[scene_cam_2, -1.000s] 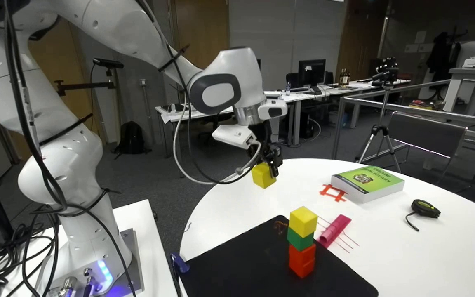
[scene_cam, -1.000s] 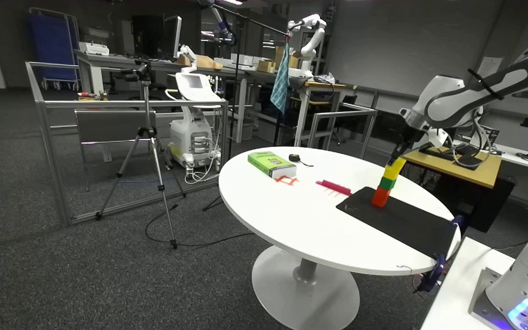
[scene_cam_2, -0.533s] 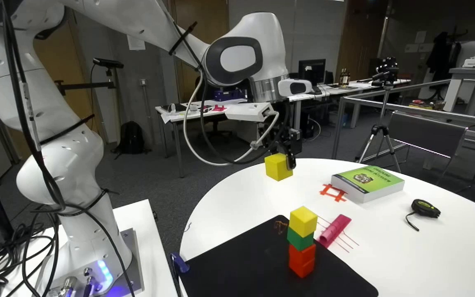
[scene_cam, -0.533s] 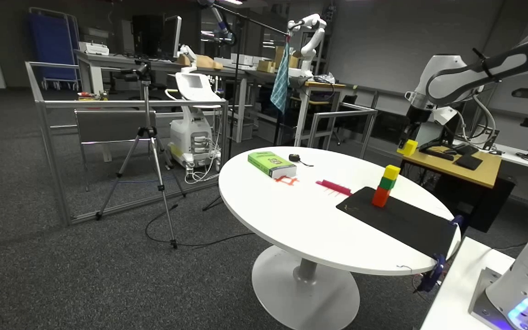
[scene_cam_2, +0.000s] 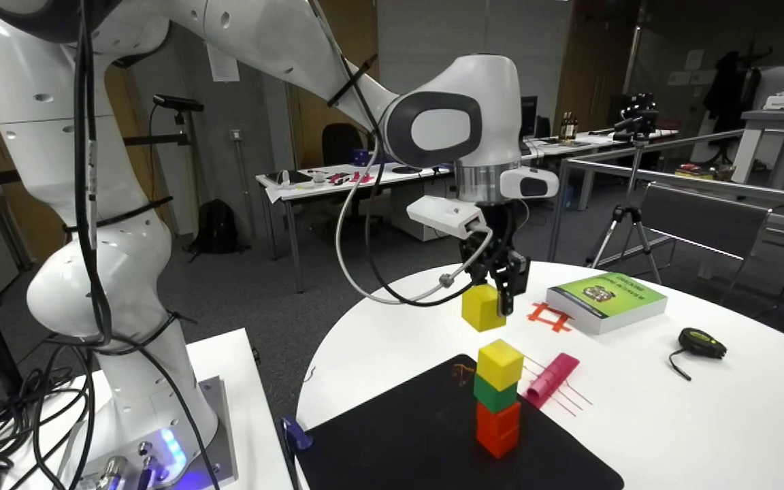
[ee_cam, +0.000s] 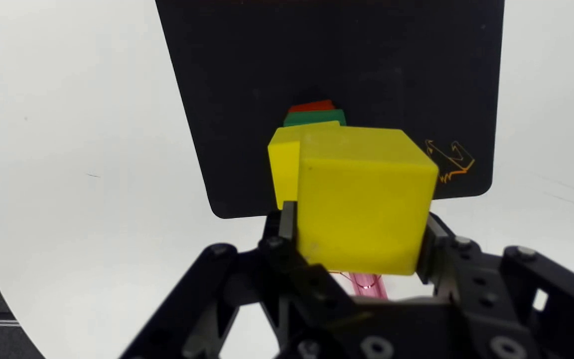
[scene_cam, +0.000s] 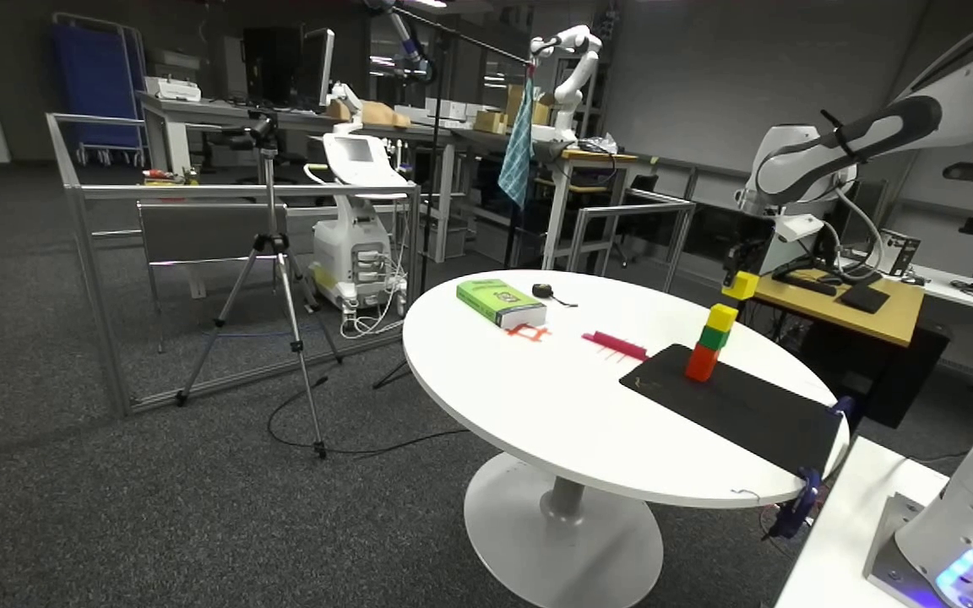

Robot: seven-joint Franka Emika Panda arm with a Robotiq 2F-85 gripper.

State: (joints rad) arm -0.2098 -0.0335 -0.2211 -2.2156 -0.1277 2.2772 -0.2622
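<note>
Two black fingers (ee_cam: 287, 219) of the gripper (ee_cam: 361, 227) press on opposite sides of a bright yellow, flat-faced cube (ee_cam: 366, 199), standing only as far apart as the block is wide. From where I stand it hangs in the air over the round white worktop (scene_cam: 520, 405), well in from the edge, just above and a little aside from a tower of coloured blocks (scene_cam: 713, 339); a slim gap shows between them in an exterior view. In the wrist view it covers part of the tower's top.

The tower is made of a second yellow cube (scene_cam_2: 501, 365) on a green block (scene_cam_2: 495, 397), and at the foot a red section (scene_cam_2: 499, 430) crossed by a seam. It stands on a thin black rectangular mat (scene_cam_2: 392, 442), close to the mat's edge farthest from the white robot base (scene_cam_2: 150, 408). An orange scribble (ee_cam: 456, 172) marks a corner at that edge, and just past it lies a magenta half-tube (scene_cam_2: 552, 380). Dark blue clamps (scene_cam: 801, 498) hold the mat at the worktop's edge nearest the base. Toward the opposite edge I can make out red tape strips (scene_cam_2: 554, 312) in a hash shape, a thick green-covered book (scene_cam_2: 606, 303) and a black tape measure (scene_cam_2: 701, 344).
</note>
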